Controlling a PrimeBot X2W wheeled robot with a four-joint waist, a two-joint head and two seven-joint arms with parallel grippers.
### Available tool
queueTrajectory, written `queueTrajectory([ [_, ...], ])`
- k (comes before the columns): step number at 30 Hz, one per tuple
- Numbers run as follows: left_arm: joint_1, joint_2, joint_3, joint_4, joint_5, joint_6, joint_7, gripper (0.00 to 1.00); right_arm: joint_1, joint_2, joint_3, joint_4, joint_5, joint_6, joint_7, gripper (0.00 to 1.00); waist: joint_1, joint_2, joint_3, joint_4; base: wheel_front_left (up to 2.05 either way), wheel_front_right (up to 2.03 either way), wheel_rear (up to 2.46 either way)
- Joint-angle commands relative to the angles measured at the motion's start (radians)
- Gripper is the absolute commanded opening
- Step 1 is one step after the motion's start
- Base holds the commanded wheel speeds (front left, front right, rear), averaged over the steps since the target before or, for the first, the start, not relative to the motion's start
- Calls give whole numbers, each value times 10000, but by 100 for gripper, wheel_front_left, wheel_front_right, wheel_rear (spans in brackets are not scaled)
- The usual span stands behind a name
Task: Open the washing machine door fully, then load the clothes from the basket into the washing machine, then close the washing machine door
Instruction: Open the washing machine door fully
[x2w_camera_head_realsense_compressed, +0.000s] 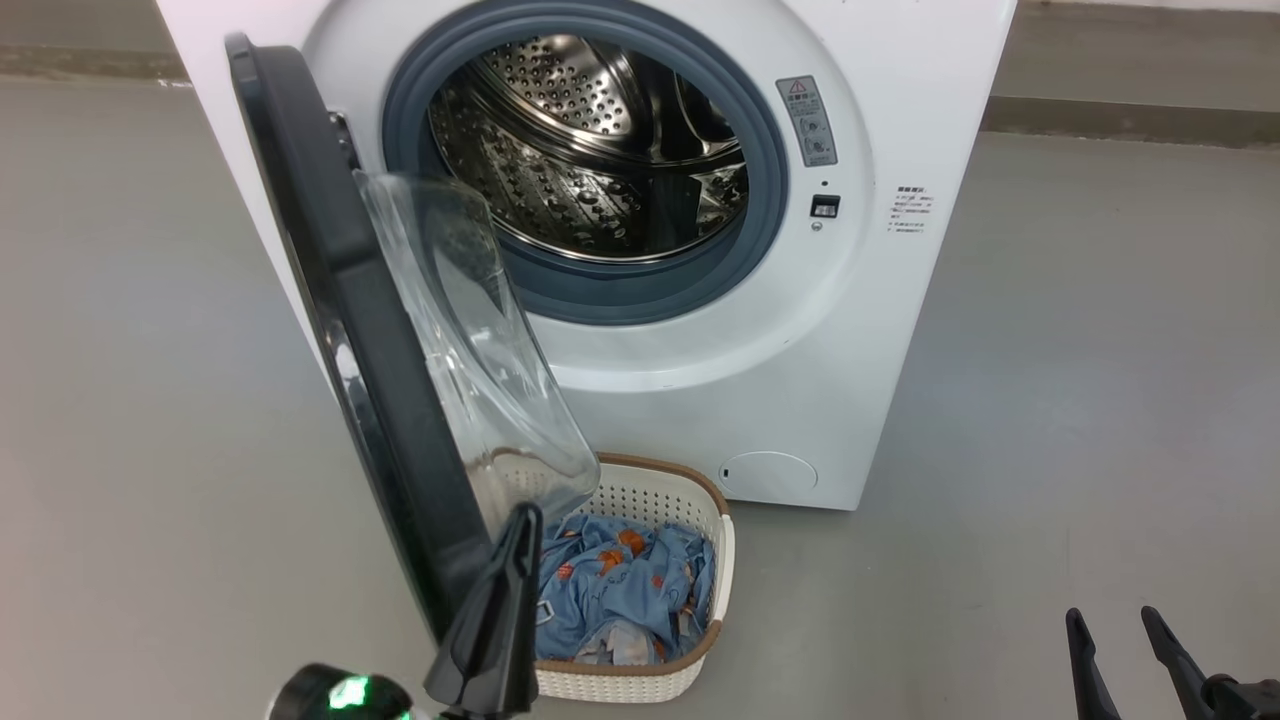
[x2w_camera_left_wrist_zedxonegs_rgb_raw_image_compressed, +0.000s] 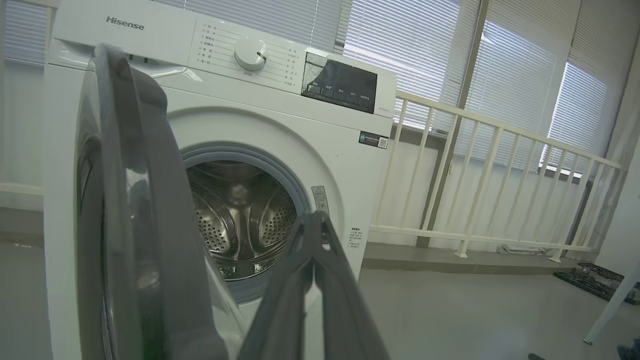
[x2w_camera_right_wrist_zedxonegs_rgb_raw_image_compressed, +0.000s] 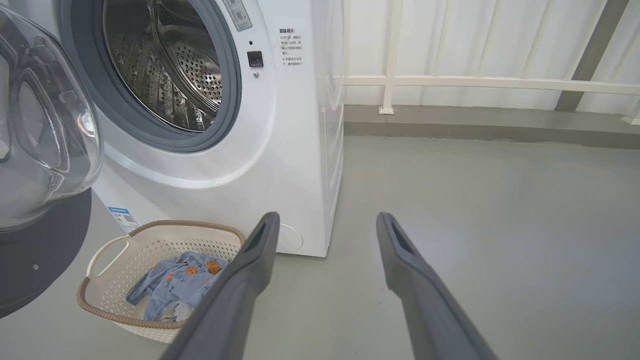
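Observation:
The white washing machine (x2w_camera_head_realsense_compressed: 800, 330) stands ahead with its steel drum (x2w_camera_head_realsense_compressed: 590, 150) exposed. Its black door (x2w_camera_head_realsense_compressed: 330, 300), with the clear glass bowl (x2w_camera_head_realsense_compressed: 470, 340) bulging rightward, hangs out toward me on the left hinge. My left gripper (x2w_camera_head_realsense_compressed: 522, 520) is shut, its tip just beside the door's lower inner edge, above the basket. The cream basket (x2w_camera_head_realsense_compressed: 690, 500) sits on the floor before the machine and holds the light blue clothes (x2w_camera_head_realsense_compressed: 620, 590). My right gripper (x2w_camera_head_realsense_compressed: 1110, 622) is open at the lower right, apart from everything, with nothing between its fingers (x2w_camera_right_wrist_zedxonegs_rgb_raw_image_compressed: 260, 240).
Grey floor (x2w_camera_head_realsense_compressed: 1050, 400) spreads to the right of the machine. A white railing (x2w_camera_left_wrist_zedxonegs_rgb_raw_image_compressed: 500, 165) and blinds stand behind and to the right. In the right wrist view the basket (x2w_camera_right_wrist_zedxonegs_rgb_raw_image_compressed: 115, 245) lies left of my fingers.

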Motion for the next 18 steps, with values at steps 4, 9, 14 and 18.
queueTrajectory([
  [4,-99,29,184,492,-411,-191,211,0,2,-153,245,-211,43,16,-120,100,0,0,24,-38,0,0,0],
  [9,-65,21,99,1128,-666,-251,211,0,1,-142,221,-197,48,16,-120,100,0,0,94,-41,0,0,0],
  [14,-33,14,-12,1507,-797,-251,289,0,-19,-139,225,-198,50,16,-120,100,0,0,162,-45,0,0,0],
  [18,4,14,-124,1813,-905,-190,593,0,-28,-118,155,-163,101,16,-120,100,0,0,229,-18,0,0,0],
])
